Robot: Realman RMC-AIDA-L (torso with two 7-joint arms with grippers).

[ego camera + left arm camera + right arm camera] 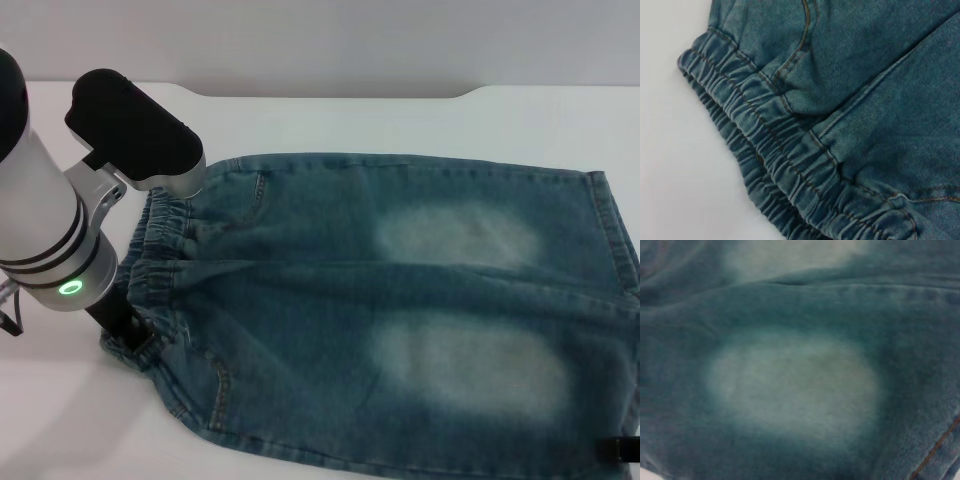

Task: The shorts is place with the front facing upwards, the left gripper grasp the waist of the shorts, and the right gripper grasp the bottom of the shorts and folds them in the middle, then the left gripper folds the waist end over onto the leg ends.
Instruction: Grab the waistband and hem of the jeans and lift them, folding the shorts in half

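The blue denim shorts point(400, 310) lie flat on the white table, with two pale faded patches facing up. The gathered waist point(160, 250) points left and the leg ends point(612, 250) run along the right. My left gripper point(128, 335), below the arm's green light, is down at the near corner of the waist. The left wrist view shows the puckered waist point(770, 145) and a pocket seam from close above. Only a black bit of my right gripper point(620, 451) shows, at the near corner of the leg ends. A faded patch point(790, 382) is in the middle of the right wrist view.
The white table point(60, 430) shows bare in front of and left of the shorts, and behind them up to its far edge point(330, 97). The left arm's black and silver body point(130, 130) hangs over the waist's far corner.
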